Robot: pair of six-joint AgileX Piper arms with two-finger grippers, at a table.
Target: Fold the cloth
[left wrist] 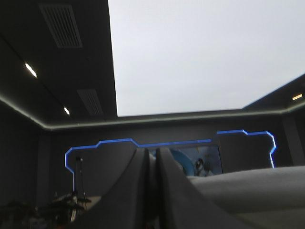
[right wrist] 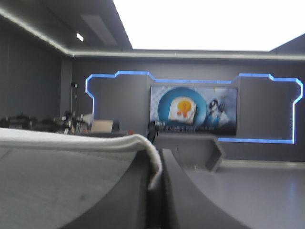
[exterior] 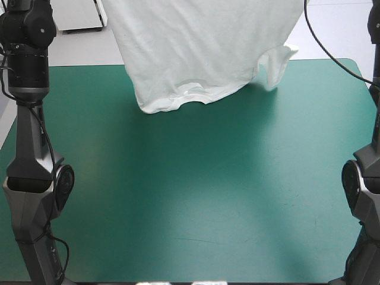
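The white T-shirt (exterior: 202, 47) hangs lifted over the far part of the teal-green table (exterior: 178, 196), spread wide, with its neck opening downward and one sleeve (exterior: 278, 64) dangling at the right. Its top runs out of the high view, where neither gripper shows. In the left wrist view my left gripper (left wrist: 151, 150) has its black fingers all but shut, and the T-shirt (left wrist: 257, 191) stretches away beside them. My right gripper (right wrist: 155, 160) is shut on the T-shirt (right wrist: 57, 143), whose folded edge comes out between the fingers. The right wrist view looks about level into the room, the left one tilts upward.
The left arm's column (exterior: 32, 178) stands at the table's left edge and the right arm's (exterior: 363, 184) at its right edge. Bare teal-green cover lies between them, in front of the hanging shirt.
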